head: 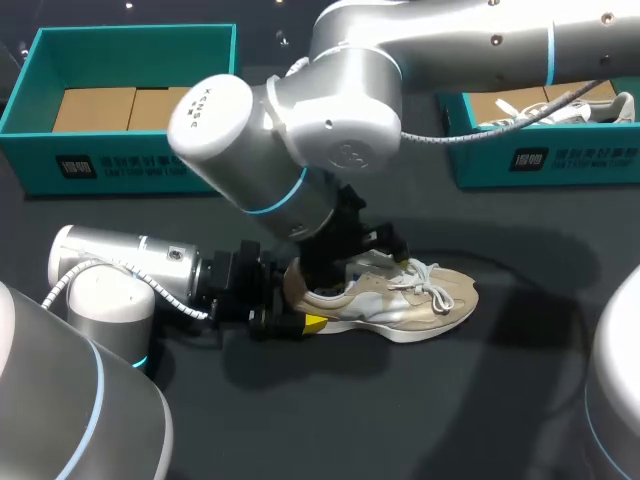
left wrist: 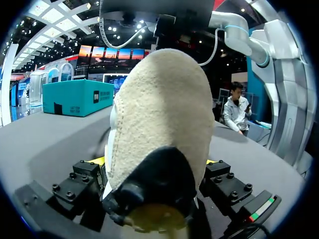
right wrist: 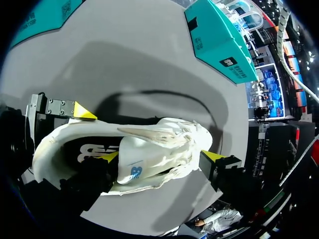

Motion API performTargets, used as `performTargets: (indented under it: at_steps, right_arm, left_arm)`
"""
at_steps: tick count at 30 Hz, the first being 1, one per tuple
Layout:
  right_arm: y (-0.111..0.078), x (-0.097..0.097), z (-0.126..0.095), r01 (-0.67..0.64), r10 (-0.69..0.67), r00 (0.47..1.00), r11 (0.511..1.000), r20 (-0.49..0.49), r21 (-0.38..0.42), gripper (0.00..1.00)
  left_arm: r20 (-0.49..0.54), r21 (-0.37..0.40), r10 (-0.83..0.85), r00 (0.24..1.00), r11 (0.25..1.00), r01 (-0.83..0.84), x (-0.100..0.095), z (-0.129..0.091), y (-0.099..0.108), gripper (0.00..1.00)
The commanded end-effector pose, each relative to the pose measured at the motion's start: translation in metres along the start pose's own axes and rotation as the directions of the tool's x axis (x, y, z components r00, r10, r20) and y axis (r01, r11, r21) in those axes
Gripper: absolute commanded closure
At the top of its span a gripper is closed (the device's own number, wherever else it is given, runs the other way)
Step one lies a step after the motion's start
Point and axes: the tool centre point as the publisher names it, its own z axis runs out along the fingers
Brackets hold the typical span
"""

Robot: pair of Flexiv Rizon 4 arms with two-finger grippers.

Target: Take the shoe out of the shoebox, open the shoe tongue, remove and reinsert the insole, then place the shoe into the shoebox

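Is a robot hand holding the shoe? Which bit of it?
Yes. The left gripper pinches the shoe by its heel, one finger on each side. The right gripper does not grip it.

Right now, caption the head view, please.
Left gripper grips the beige shoe at its heel on the table; right gripper is at its opening.

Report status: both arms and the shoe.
Left gripper shut on shoe heel. Right gripper above shoe opening, not gripping. Shoe on table; nothing in the way.
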Motion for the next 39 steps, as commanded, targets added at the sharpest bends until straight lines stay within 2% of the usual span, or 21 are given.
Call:
performTargets:
  at_steps: [1,4,7,11,13,17,18,21,22,23,24,28,31,33,34,39]
  right_arm:
    - [-0.005,-0.012,0.002,-0.411,0.411,0.911,0.912,-0.021,-0.002,0.00]
    - [-0.005,-0.018,0.001,-0.412,0.412,0.911,0.911,-0.031,0.007,0.00]
    - [-0.003,-0.023,-0.001,-0.400,0.401,0.916,0.916,-0.036,0.020,0.15]
    - [-0.002,-0.028,-0.004,-0.381,0.382,0.923,0.924,-0.051,0.036,0.24]
    - [-0.002,-0.029,-0.005,-0.365,0.368,0.928,0.929,-0.059,0.056,0.51]
    - [-0.004,-0.027,-0.010,-0.310,0.316,0.946,0.948,-0.076,0.077,0.56]
    - [-0.005,-0.025,-0.011,-0.294,0.301,0.950,0.952,-0.084,0.083,0.61]
    - [-0.007,-0.023,-0.013,-0.234,0.242,0.966,0.968,-0.093,0.096,0.77]
    - [-0.007,-0.024,-0.013,-0.218,0.227,0.969,0.971,-0.095,0.097,0.95]
    - [-0.007,-0.025,-0.014,-0.177,0.188,0.977,0.979,-0.099,0.105,1.00]
    - [-0.008,-0.026,-0.014,-0.157,0.167,0.980,0.983,-0.110,0.099,1.00]
    - [-0.008,-0.037,-0.012,-0.029,0.049,0.967,0.996,-0.249,0.082,1.00]
    - [-0.005,-0.051,-0.007,0.106,-0.088,0.922,0.994,-0.378,0.027,1.00]
    - [-0.004,-0.062,-0.003,0.097,-0.075,0.900,0.995,-0.429,0.030,1.00]
    - [-0.006,-0.066,-0.004,0.064,-0.031,0.905,0.996,-0.425,0.064,1.00]
    - [-0.006,-0.066,-0.004,0.064,-0.031,0.905,0.996,-0.425,0.064,1.00]
  left_arm:
    - [0.003,0.000,0.000,1.000,1.000,0.000,-0.001,0.000,0.003,1.00]
    - [0.003,0.000,0.000,1.000,1.000,0.000,-0.001,0.000,0.003,1.00]
    - [0.003,0.000,0.000,1.000,1.000,0.000,-0.001,0.000,0.003,1.00]
    - [0.003,0.000,0.000,1.000,1.000,0.000,-0.001,0.000,0.003,1.00]
    - [0.003,0.000,0.000,1.000,1.000,0.000,-0.001,0.000,0.003,1.00]
    - [0.003,0.000,0.000,1.000,1.000,0.000,-0.001,0.000,0.003,1.00]
    - [0.003,0.000,0.000,1.000,1.000,0.000,-0.001,0.000,0.003,1.00]
    - [0.003,0.000,0.000,1.000,1.000,0.000,-0.001,0.000,0.003,1.00]
    - [0.003,0.000,0.000,1.000,1.000,0.000,-0.001,0.000,0.003,1.00]
    - [0.003,0.000,0.000,1.000,1.000,0.000,-0.001,0.000,0.003,1.00]
    - [0.003,0.000,0.000,1.000,1.000,0.000,-0.001,0.000,0.003,1.00]
    - [0.003,0.000,0.000,1.000,1.000,0.000,-0.001,0.000,0.003,1.00]
    - [0.003,0.000,0.000,1.000,1.000,0.000,-0.001,0.000,0.003,1.00]
    - [0.003,0.000,0.000,1.000,1.000,0.000,-0.001,0.000,0.003,1.00]
    - [0.003,0.000,0.000,1.000,1.000,0.000,-0.001,0.000,0.003,1.00]
    - [0.003,0.000,0.000,1.000,1.000,0.000,-0.001,0.000,0.003,1.00]
